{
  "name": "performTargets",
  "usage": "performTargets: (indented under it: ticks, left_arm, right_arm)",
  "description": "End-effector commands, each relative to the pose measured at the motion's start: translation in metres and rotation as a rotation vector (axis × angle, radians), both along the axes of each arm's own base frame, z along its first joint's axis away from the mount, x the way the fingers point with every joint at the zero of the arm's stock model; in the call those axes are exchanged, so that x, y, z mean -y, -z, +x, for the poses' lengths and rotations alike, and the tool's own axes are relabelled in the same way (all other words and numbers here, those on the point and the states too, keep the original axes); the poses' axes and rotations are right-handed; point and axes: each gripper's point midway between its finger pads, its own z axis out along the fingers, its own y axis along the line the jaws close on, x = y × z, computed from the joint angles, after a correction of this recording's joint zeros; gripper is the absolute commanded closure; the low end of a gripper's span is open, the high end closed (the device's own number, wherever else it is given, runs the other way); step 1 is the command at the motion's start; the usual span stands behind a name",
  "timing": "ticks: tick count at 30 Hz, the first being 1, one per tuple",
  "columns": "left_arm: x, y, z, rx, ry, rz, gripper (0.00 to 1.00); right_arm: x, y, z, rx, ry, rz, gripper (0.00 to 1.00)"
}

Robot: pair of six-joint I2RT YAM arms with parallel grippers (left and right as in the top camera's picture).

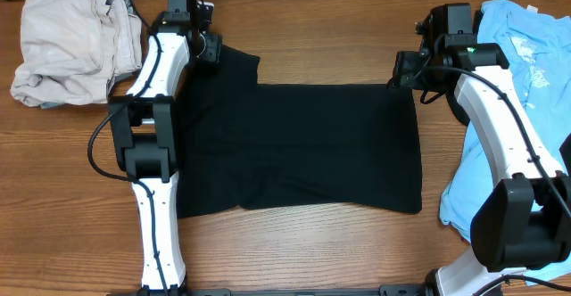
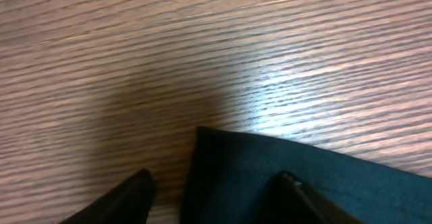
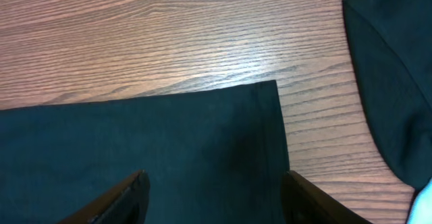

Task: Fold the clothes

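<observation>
From overhead, we see the black cloth garment [image 1: 303, 144] spread flat across the middle of the brown wooden table [image 1: 312, 260]. The left gripper [image 1: 207, 46] sits at the garment's upper-left corner and the right gripper [image 1: 406, 69] at its upper-right corner. We judge they are placed there to take both top corners and carry that edge over. A crumpled beige garment [image 1: 71, 46] lies upper left, and a light blue shirt [image 1: 517, 64] lies along the right edge, close beside the right arm. Bare wood below the lower hem leaves room to move.

In the left wrist view, the gripper's fingers [image 2: 121, 200] are spread wide on either side of the cloth's pointed corner and grasp nothing. Open wood lies beyond.

In the right wrist view, the fingers [image 3: 121, 200] are equally wide apart over the hemmed corner, also empty. The hem runs straight, with clear wood above it.
</observation>
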Motion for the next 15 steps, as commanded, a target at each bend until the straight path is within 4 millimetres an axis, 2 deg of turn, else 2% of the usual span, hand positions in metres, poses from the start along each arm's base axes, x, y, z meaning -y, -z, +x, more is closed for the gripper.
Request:
performTargets:
  ticks: [1,8,13,15]
  left_arm:
    - [0.015,0.047,-0.018,-0.106,0.044,-0.009,0.49]
    - [0.015,0.044,-0.017,-0.104,0.043,-0.009,0.78]
    - [0.014,0.037,-0.017,-0.11,0.041,-0.004,0.95]
    - [0.013,0.028,-0.015,-0.108,0.039,-0.001,0.96]
  right_arm:
    - [0.003,-0.005,0.004,0.02,0.008,-0.011,0.34]
    - [0.003,-0.007,0.007,0.031,0.007,-0.01,0.34]
    - [0.003,-0.009,0.011,0.05,0.008,-0.009,0.36]
    - [0.002,-0.012,0.015,0.071,0.007,-0.009,0.42]
